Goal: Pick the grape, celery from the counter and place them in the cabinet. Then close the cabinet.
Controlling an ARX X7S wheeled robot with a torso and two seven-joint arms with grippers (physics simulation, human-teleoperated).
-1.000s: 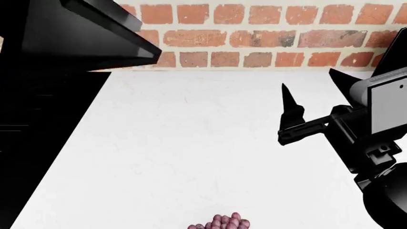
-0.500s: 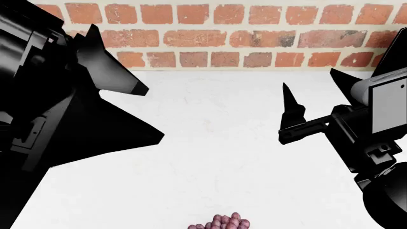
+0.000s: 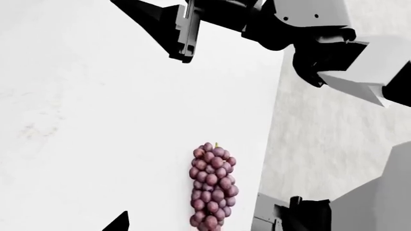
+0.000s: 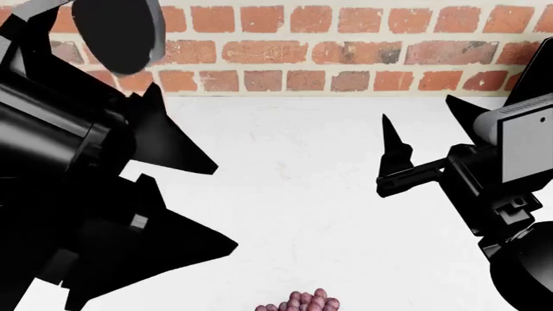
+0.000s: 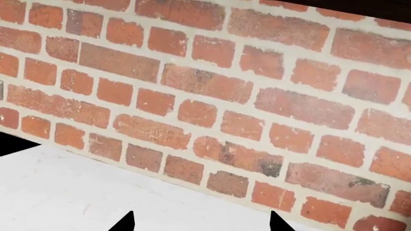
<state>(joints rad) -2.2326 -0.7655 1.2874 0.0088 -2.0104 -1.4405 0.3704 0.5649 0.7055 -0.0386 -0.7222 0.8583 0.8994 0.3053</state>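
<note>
Lower now than before, the left pincer (image 4: 220, 207) hangs wide over the bench (image 4: 302, 194). Grape (image 4: 302, 302) lies at 6 o'clock; the right pincer (image 4: 423, 139) is wide, holding nothing.

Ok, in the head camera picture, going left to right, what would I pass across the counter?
Left gripper → grape bunch at the near edge → right gripper. All lie over the white counter, with the brick wall behind.

No text, label or number is legible anywhere (every surface unmarked).
</note>
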